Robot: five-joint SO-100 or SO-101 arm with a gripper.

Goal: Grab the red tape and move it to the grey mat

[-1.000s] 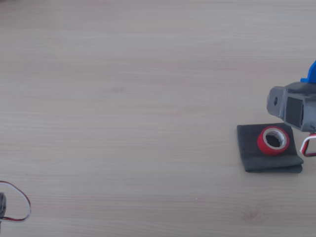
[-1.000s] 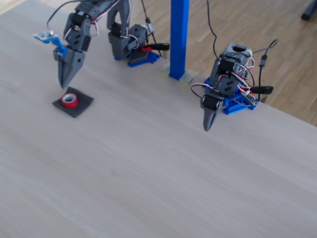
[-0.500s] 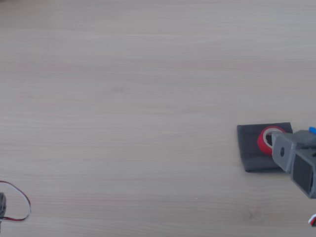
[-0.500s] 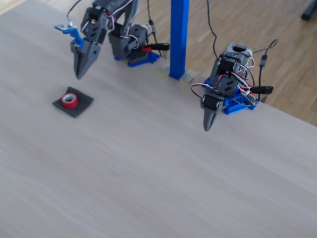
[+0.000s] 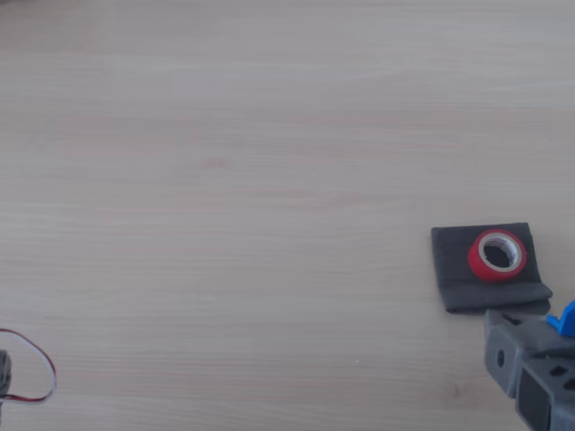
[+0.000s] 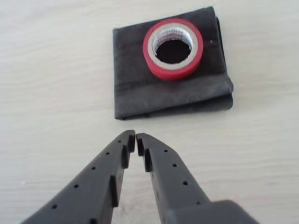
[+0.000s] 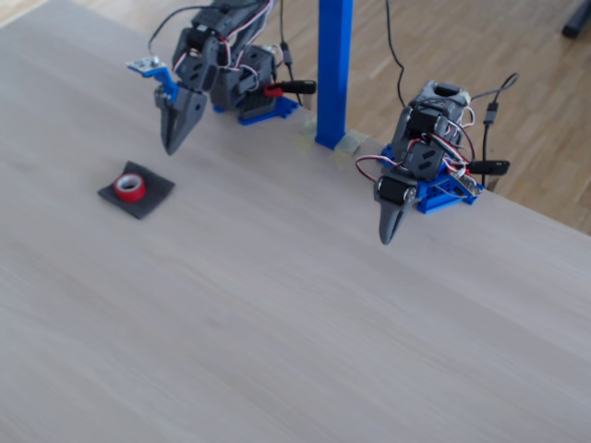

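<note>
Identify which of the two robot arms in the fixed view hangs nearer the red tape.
The arm at upper left; its fingers hang just above the red tape.

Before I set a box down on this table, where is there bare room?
The wide stretch of table in the fixed view, in front of the mat and both arms, is bare. It is crowded at the far edge, around the blue post. The tape fills the mat, with the shut gripper above.
</note>
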